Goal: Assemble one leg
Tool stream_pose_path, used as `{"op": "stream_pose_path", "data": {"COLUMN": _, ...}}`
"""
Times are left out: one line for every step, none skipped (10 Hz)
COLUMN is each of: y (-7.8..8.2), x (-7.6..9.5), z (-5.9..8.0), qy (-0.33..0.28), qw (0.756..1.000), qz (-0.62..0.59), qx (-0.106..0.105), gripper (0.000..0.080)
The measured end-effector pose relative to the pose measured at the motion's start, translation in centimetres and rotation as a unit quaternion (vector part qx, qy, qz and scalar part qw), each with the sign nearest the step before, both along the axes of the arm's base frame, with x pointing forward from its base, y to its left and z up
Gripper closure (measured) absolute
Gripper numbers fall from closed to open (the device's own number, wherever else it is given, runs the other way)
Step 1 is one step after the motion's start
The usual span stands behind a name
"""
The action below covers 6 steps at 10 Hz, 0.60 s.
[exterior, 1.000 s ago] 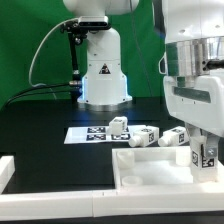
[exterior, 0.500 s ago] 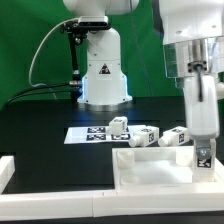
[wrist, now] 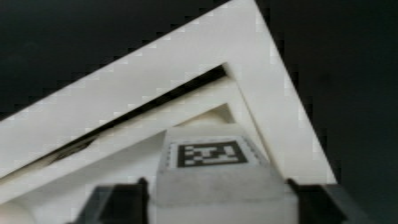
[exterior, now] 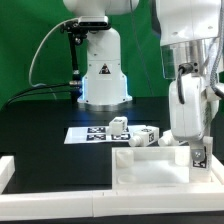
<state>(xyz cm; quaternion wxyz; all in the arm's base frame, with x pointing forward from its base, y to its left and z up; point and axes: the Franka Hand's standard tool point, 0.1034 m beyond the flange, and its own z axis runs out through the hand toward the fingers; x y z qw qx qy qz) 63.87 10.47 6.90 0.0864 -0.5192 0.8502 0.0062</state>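
Leg held over the tray corner; wrist turned since the preceding frames.

Nearest the camera, the white tray (exterior: pixel 150 165) lies on the black table (exterior: pixel 40 130). The gripper (exterior: pixel 203 160) is closed on the leg (exterior: pixel 203 155), fingers (wrist: pixel 116 200) clamped on both sides; the wrist view shows the tag on the leg's upright side, directly over the tray's inner corner. Compared with the earlier exterior frames, the wrist housing has rotated while the leg remains at the same spot, which suggests the leg is being screwed into its corner mount. The arm stands nearly vertical above the tray. Behind it, spare legs (exterior: pixel 148 135) lie just beside the marker board (exterior: pixel 85 134).
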Motion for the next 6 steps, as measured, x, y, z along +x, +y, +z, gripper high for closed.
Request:
{"op": "stream_pose_path", "data": {"y": 0.0, "x": 0.2, "z": 0.4, "qy": -0.006, "qw": 1.0, "qz": 0.027, "qx": -0.003, "gripper": 0.0203}}
{"op": "stream_pose_path", "data": {"y": -0.1, "x": 0.5, "z": 1.9, "qy": -0.019, "qw": 0.998, "qz": 0.056, "qx": -0.003, "gripper": 0.0203}}
{"op": "stream_pose_path", "data": {"y": -0.5, "x": 0.9, "z": 3.9, "qy": -0.034, "qw": 0.997, "qz": 0.071, "qx": 0.001, "gripper": 0.0161}}
{"op": "stream_pose_path", "data": {"y": -0.8, "x": 1.2, "z": 5.5, "qy": -0.052, "qw": 0.996, "qz": 0.069, "qx": 0.005, "gripper": 0.0153}}
{"op": "stream_pose_path", "data": {"y": -0.9, "x": 1.2, "z": 6.1, "qy": -0.055, "qw": 0.996, "qz": 0.069, "qx": 0.006, "gripper": 0.0153}}
{"op": "stream_pose_path", "data": {"y": -0.9, "x": 1.2, "z": 5.8, "qy": -0.053, "qw": 0.996, "qz": 0.069, "qx": 0.006, "gripper": 0.0153}}
